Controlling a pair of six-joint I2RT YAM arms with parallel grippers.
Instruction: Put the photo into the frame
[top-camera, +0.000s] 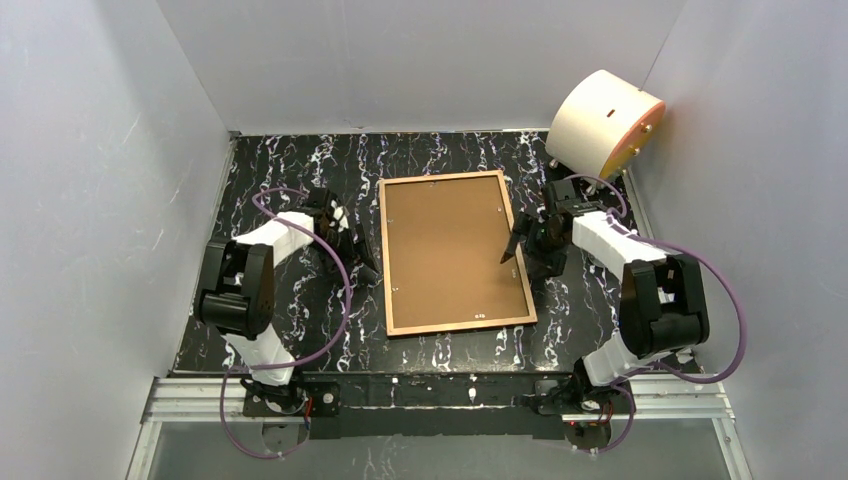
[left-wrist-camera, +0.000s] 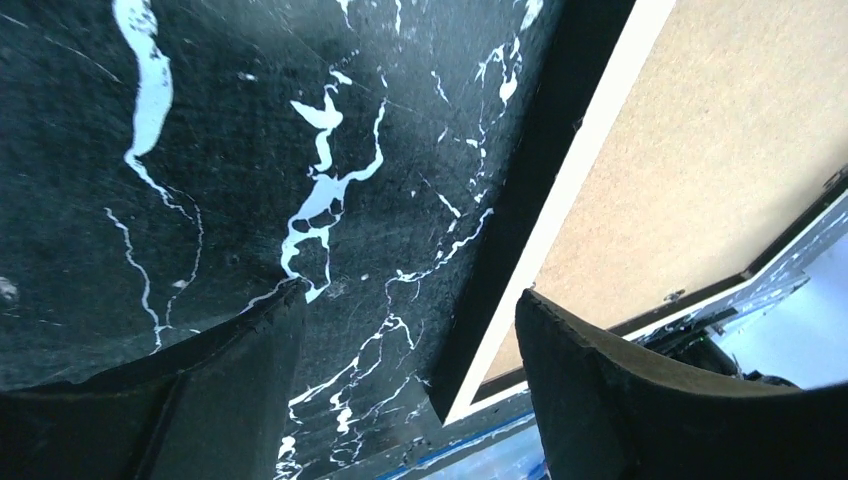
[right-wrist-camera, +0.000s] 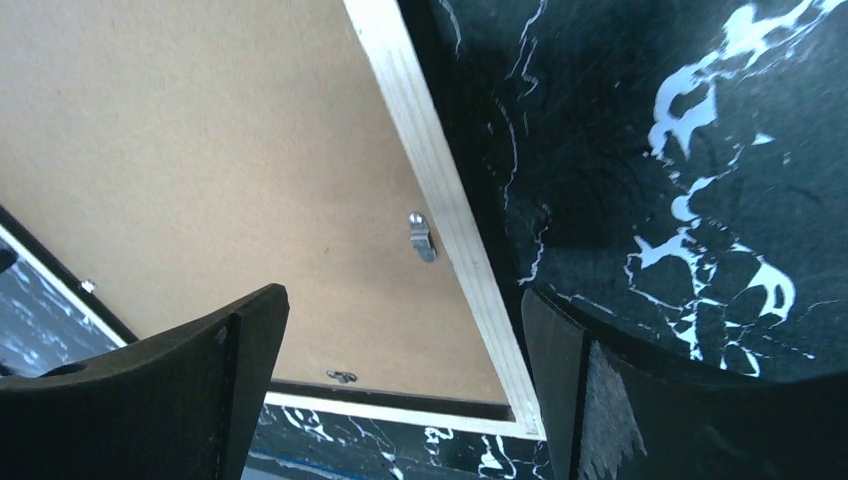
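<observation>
A cream drum (top-camera: 604, 122) stands beyond the right gripper (right-wrist-camera: 405, 295), well apart from it. A small metal clip (right-wrist-camera: 421, 236) sits on the brown backing board (top-camera: 450, 250) just ahead of that gripper's spread, empty fingers. Under both grippers is a black table (top-camera: 290, 170) veined in white, closed in by plain white walls (top-camera: 400, 60). The frame (top-camera: 384, 260) lies flat and back-up between the two, its long axis running away from the arm bases, one long pale edge just beside the left gripper (left-wrist-camera: 410, 300), whose fingers are likewise apart and hold nothing.
</observation>
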